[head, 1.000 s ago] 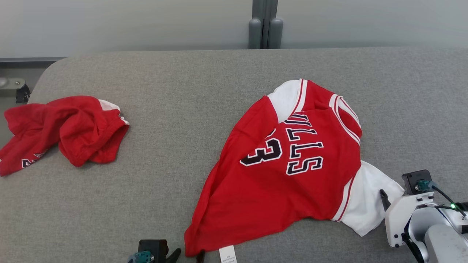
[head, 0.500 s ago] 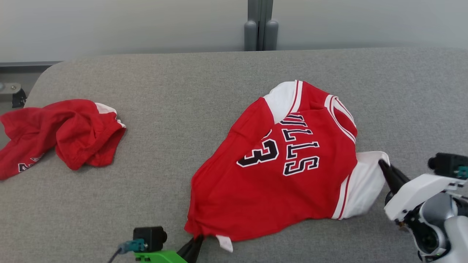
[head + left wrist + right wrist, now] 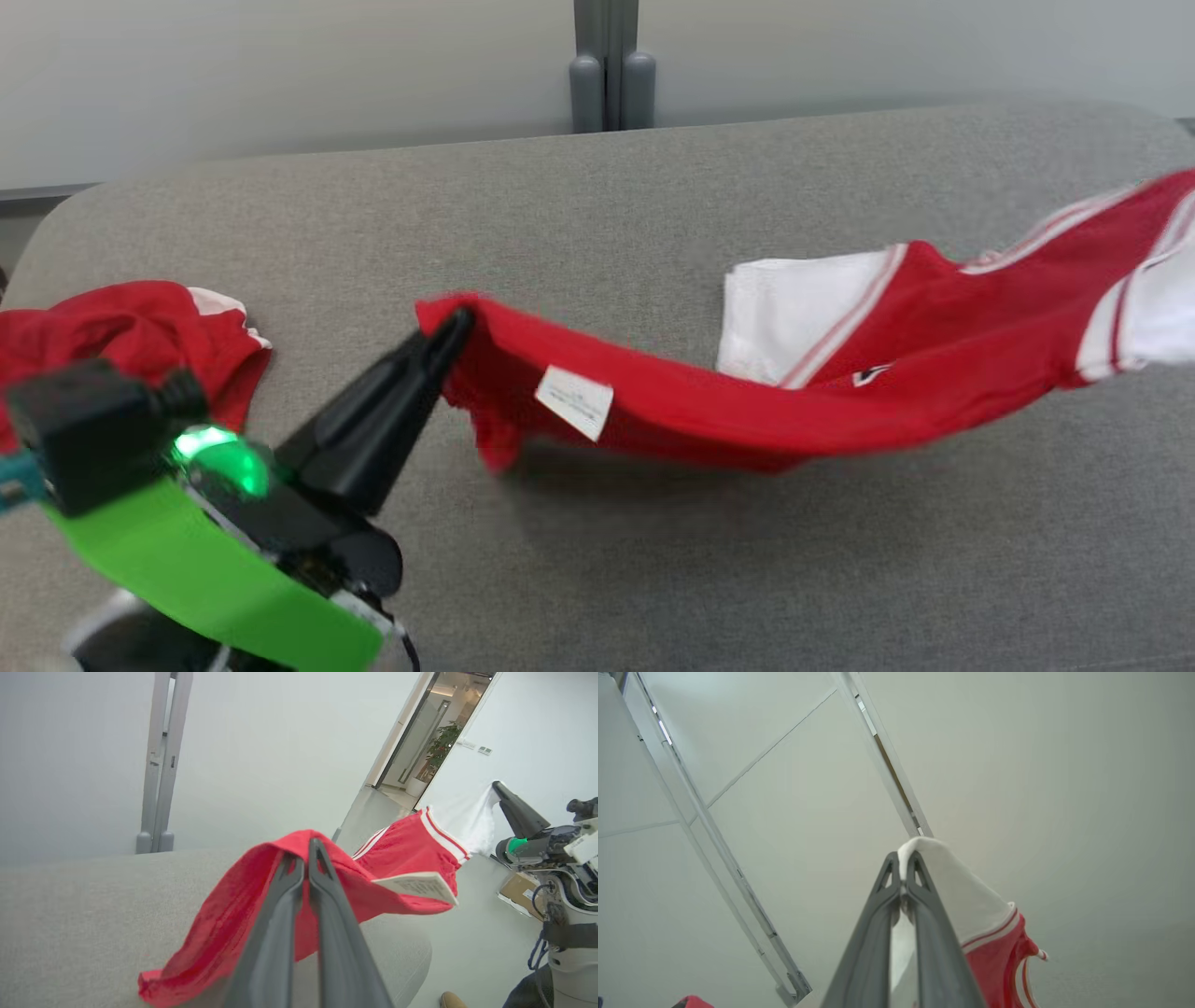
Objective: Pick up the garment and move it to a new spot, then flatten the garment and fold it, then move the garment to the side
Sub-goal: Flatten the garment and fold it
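Note:
The garment [image 3: 840, 392], a red jersey with white sleeves and striped trim, hangs stretched in the air above the grey padded table [image 3: 653, 187]. My left gripper [image 3: 457, 327] is shut on its red hem corner, near a white label [image 3: 574, 401]. In the left wrist view the red hem [image 3: 261, 896] drapes over my shut left gripper [image 3: 306, 847], and the right gripper [image 3: 497, 787] holds the white sleeve [image 3: 467, 812] far to the right. In the right wrist view my right gripper [image 3: 903, 858] is shut on the white sleeve [image 3: 962, 896].
A second red garment [image 3: 121, 327] lies crumpled at the table's left edge. A grey post [image 3: 611, 65] stands behind the table against the pale wall. A doorway [image 3: 434, 732] and a cardboard box [image 3: 521, 891] show past the table's right end.
Both grippers shut on the jersey and lifted it off the table: the left on the hem corner, the right on the white sleeve. The jersey now hangs stretched between them. The head camera shifted.

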Controlling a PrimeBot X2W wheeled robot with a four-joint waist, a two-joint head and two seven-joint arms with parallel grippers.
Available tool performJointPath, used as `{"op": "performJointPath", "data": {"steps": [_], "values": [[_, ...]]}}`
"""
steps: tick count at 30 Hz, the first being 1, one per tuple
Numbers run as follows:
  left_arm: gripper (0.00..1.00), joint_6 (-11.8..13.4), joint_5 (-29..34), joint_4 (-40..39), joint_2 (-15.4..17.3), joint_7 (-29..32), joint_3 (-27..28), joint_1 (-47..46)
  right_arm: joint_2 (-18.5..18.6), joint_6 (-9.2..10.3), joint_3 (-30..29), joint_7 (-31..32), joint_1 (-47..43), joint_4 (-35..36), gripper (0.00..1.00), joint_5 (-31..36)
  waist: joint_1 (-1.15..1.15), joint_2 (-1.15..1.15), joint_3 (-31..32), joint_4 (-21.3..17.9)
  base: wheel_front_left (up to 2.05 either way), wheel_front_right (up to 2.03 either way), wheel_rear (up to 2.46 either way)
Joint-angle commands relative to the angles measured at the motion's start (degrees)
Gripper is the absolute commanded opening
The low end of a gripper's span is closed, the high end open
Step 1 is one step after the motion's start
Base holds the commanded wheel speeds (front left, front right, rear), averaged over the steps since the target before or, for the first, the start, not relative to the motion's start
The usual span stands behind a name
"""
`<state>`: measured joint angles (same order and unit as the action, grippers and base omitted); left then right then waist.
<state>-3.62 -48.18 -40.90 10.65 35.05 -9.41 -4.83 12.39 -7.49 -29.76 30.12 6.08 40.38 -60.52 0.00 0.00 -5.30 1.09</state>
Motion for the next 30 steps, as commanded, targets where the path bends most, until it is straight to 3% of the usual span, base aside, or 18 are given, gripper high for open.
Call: {"op": "performJointPath", "data": {"steps": [1,7,10,13,18,21,26,30], "values": [[0.00,0.85,-0.91,-0.66,0.65,1.36,0.73,-4.23,0.47,0.00,-1.69,1.67,4.04,-0.36,0.00,1.03,0.00,0.00,-1.22,-0.96,0.00,0.00,0.00],[0.00,3.94,-2.76,3.83,1.08,7.72,2.27,-23.92,1.64,-0.01,-3.15,13.56,26.70,-8.35,0.00,9.73,0.00,0.00,-5.05,-2.13,0.00,0.00,0.00],[0.00,4.62,-2.08,10.50,1.61,10.22,1.77,-33.43,0.78,-0.01,-0.90,18.05,39.42,-14.63,0.00,17.85,0.00,0.00,-9.23,-2.02,0.00,0.00,0.00],[0.00,4.31,-0.12,19.14,1.95,11.21,0.94,-42.51,-0.72,-0.01,1.35,18.60,50.64,-21.81,0.00,26.37,0.00,0.00,-14.19,-1.43,0.00,0.00,0.00],[0.00,4.27,6.61,38.88,1.64,7.09,0.54,-60.10,-5.23,-0.01,4.99,11.97,68.98,-37.71,0.00,39.94,0.00,0.00,-23.60,-0.64,0.00,0.00,0.00],[0.00,3.93,11.71,49.72,0.52,-0.86,0.36,-70.22,-7.21,0.00,5.62,4.04,78.64,-47.60,0.00,46.13,0.00,0.00,-27.26,-0.68,0.00,0.00,0.00],[0.00,3.00,17.14,62.73,-1.00,-16.19,0.88,-81.68,-9.14,-0.01,6.47,-7.88,90.08,-58.21,0.00,47.96,0.00,0.00,-30.36,-1.13,0.00,0.00,0.00],[0.00,0.33,18.45,70.87,-1.71,-25.39,0.65,-84.04,-9.21,-0.01,11.08,-12.19,90.16,-63.13,0.00,45.39,0.00,0.00,-30.42,-1.81,0.00,0.00,0.00]]}}
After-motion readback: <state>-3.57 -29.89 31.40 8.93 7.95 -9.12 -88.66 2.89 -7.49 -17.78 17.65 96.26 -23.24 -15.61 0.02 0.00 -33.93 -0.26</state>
